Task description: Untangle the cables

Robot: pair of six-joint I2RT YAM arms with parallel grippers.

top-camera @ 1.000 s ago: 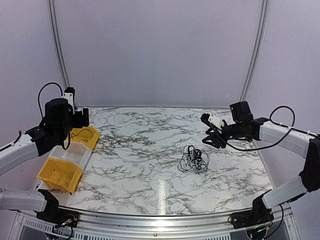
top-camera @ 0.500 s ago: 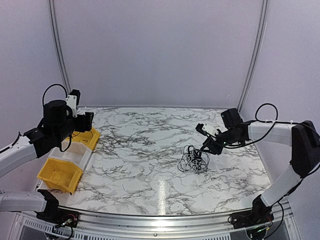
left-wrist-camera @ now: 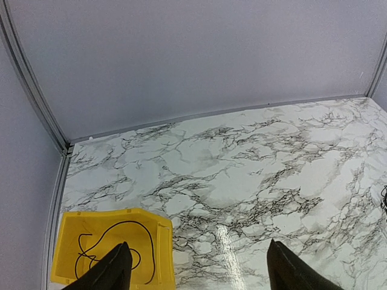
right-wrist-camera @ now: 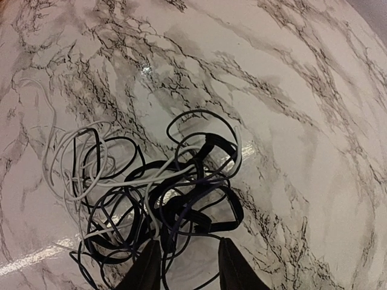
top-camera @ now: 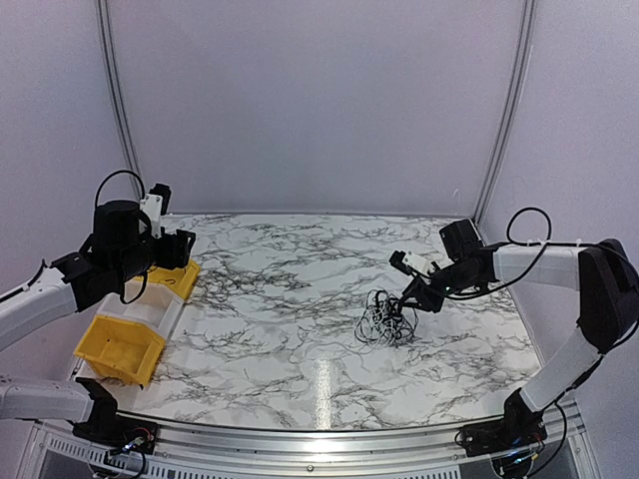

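Observation:
A tangled clump of thin black and pale cables [top-camera: 387,319] lies on the marble table right of centre. In the right wrist view the clump [right-wrist-camera: 163,193] fills the middle. My right gripper [top-camera: 412,302] is closing, low over the clump's right edge, and its fingertips [right-wrist-camera: 147,266] straddle a few black strands. A single black cable [left-wrist-camera: 115,244] lies looped in the yellow bin [left-wrist-camera: 157,254]. My left gripper [top-camera: 180,249] is open and empty, held above that bin [top-camera: 172,271]; its fingertips [left-wrist-camera: 115,269] show wide apart.
A second yellow bin [top-camera: 118,349] and a clear tray [top-camera: 155,307] stand along the table's left edge. Grey walls enclose the back and sides. The table's metal front rail [top-camera: 319,444] runs along the near edge.
My right gripper has come down from above the table to the clump's right edge. My left gripper has shifted slightly right and down above the yellow bin.

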